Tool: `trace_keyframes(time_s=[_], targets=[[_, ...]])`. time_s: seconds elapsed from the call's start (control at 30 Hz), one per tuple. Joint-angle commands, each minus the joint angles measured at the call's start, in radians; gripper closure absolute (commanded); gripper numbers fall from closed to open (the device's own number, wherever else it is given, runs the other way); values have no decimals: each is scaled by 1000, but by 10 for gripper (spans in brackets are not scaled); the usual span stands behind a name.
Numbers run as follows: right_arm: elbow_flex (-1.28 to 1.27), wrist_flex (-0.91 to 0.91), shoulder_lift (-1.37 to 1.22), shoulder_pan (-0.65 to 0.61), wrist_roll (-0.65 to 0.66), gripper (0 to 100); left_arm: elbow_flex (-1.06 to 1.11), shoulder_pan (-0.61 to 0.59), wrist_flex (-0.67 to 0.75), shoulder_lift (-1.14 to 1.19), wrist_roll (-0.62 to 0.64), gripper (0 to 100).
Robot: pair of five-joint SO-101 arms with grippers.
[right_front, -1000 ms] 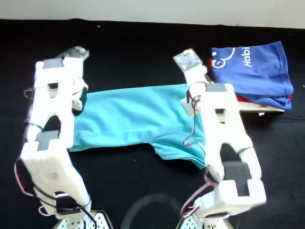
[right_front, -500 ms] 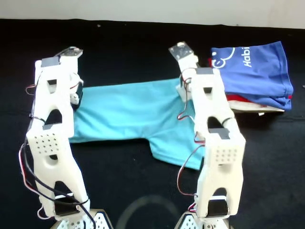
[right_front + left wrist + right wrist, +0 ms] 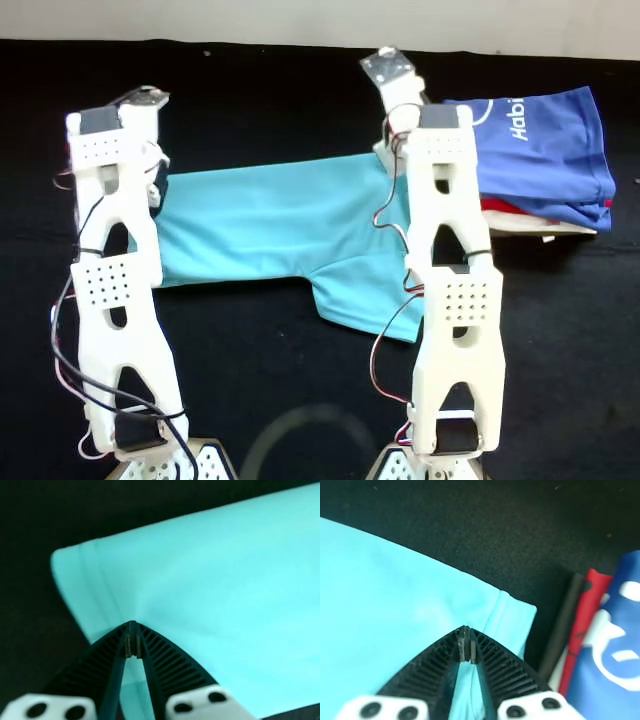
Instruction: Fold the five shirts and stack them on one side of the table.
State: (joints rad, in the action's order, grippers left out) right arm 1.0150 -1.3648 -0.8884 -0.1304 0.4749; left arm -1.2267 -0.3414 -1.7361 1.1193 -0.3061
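A turquoise shirt (image 3: pixel 270 225) lies spread across the middle of the black table, one sleeve hanging toward the front. My left gripper (image 3: pixel 132 647) is shut, pinching the turquoise shirt (image 3: pixel 225 590) near its left corner; in the high view the left gripper (image 3: pixel 160 195) sits at the cloth's left edge. My right gripper (image 3: pixel 466 650) is shut on the turquoise shirt (image 3: pixel 385 595) close to its far right corner, and shows from above as the right gripper (image 3: pixel 392 165). A stack of folded shirts (image 3: pixel 545 155), blue on top, rests at the far right.
The folded stack (image 3: pixel 605 645) lies just beside my right gripper, with red and dark layers under the blue one. Bare black table (image 3: pixel 260 90) stretches behind the turquoise shirt and in front of it between the two arm bases.
Both arms have stretched out toward the far side, carrying the turquoise shirt's far edge with them. The cloth now lies flatter and farther back.
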Motion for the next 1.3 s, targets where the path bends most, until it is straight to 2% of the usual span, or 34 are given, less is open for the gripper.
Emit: trace_keyframes(time_s=[0.0, 0.17, 0.47, 0.67, 0.8, 0.97, 1.13, 1.27], targets=[[148, -104, 7, -10, 2, 991, -67, -22, -34, -22, 9, 991], [255, -222, 7, -8, 2, 991, 38, -28, -38, -137, 11, 991], [404, -397, 7, -8, 2, 991, 607, 1, -29, -529, 8, 991], [404, -401, 7, -16, -11, 991, 997, -10, 212, -670, 8, 990], [387, -401, 15, -22, -123, 991, 1188, -19, 348, -740, 8, 990], [386, -403, 27, -44, -127, 991, 1325, -45, 473, -766, 8, 991], [375, -404, 134, -48, -127, 991, 1348, -65, 482, -771, 8, 991], [168, -404, 306, -59, -127, 991, 1360, -73, 529, -760, 8, 991]])
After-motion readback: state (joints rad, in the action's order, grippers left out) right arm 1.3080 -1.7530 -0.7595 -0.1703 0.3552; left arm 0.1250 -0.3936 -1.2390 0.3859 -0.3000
